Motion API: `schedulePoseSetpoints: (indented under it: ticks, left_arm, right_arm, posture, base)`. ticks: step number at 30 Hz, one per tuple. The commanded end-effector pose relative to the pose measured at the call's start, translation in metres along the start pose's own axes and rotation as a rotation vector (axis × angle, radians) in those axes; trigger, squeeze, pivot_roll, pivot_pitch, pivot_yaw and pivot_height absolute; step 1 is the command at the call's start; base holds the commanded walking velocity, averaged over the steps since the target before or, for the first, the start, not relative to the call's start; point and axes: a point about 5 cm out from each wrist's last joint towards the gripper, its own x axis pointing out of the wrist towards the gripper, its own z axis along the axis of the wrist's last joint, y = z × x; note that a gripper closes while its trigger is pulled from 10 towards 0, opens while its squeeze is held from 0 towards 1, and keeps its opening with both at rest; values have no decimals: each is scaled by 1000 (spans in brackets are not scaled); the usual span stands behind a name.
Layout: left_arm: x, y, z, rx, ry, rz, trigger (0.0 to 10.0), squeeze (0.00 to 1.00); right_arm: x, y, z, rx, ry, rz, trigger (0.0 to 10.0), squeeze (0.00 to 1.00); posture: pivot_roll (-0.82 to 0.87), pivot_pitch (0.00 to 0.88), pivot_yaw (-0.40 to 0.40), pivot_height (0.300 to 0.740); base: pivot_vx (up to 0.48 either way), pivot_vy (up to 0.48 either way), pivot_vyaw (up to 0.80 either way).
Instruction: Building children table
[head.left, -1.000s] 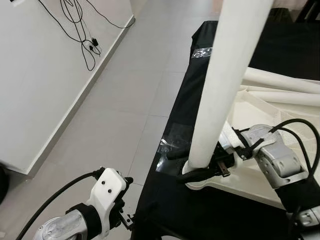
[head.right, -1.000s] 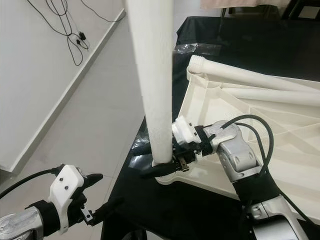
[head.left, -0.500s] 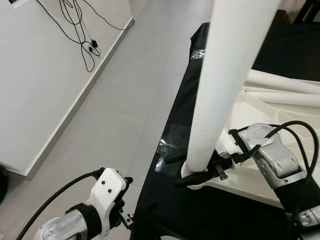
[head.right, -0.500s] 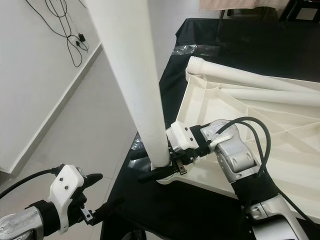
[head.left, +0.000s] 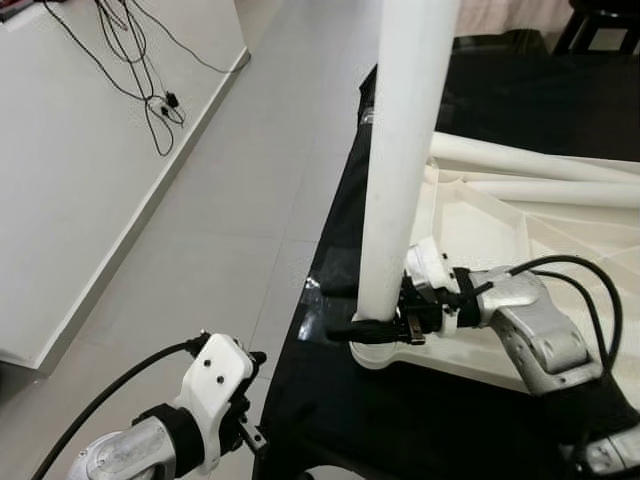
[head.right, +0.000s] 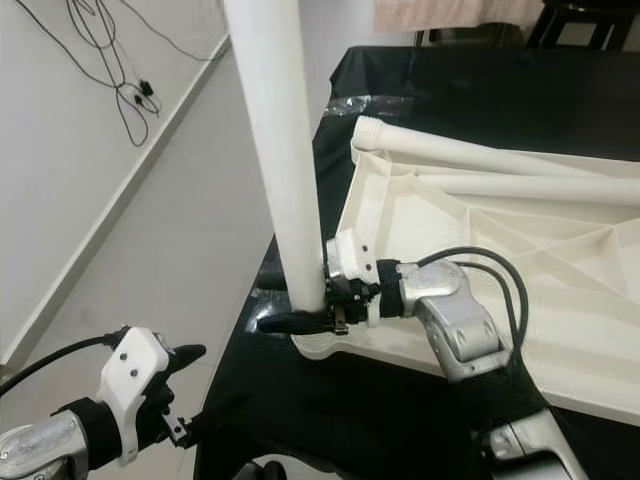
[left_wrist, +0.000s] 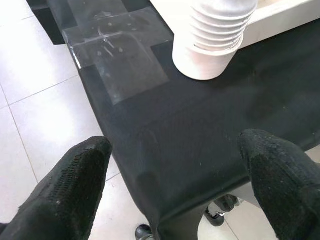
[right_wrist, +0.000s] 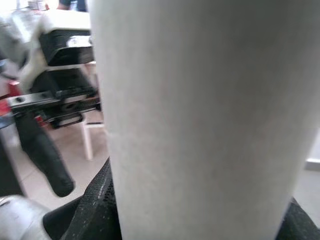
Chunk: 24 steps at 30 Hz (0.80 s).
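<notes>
A white plastic tabletop (head.right: 500, 260) lies upside down on a black-covered table (head.right: 330, 420). A long white table leg (head.right: 275, 150) stands nearly upright in the corner socket (head.right: 320, 345) of the tabletop. My right gripper (head.right: 295, 310) is shut on the leg just above the socket; in the right wrist view the leg (right_wrist: 200, 120) sits between the black fingers (right_wrist: 95, 210). Two more white legs (head.right: 480, 155) lie across the tabletop. My left gripper (left_wrist: 175, 190) is open, low beside the table's near-left corner, looking at the socket (left_wrist: 212, 45).
Grey tiled floor (head.left: 230, 220) runs along the left of the table. A white wall (head.left: 70, 180) with black cables (head.left: 150, 90) stands further left. A clear tape patch (left_wrist: 115, 55) sits on the black cloth by the socket.
The camera has shifted. The leg has swung from leaning to more upright, with my right gripper still closed around its base. The left arm stays low.
</notes>
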Motion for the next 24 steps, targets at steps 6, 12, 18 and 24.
schedulePoseSetpoints:
  ticks: [6,12,18,24]
  left_arm:
    - [2,2,-6,-1,27,5,10000,0]
    - [1,3,-5,2,27,9,10000,0]
    - [0,5,-5,7,27,13,10000,0]
    - [1,7,-4,15,26,14,10000,0]
  right_arm:
    - [5,14,-22,119,3,-120,10000,0]
    - [8,18,-30,150,10,-314,10000,0]
    - [12,30,-28,139,21,-428,10000,0]
    - [4,30,-28,21,171,-870,10000,0]
  posture:
    - [35,220,95,740]
    - [40,220,93,740]
    - [38,219,92,740]
    - [36,217,89,740]
  base:
    - [0,0,0]
    - [0,0,0]
    - [0,0,0]
    - [0,0,0]
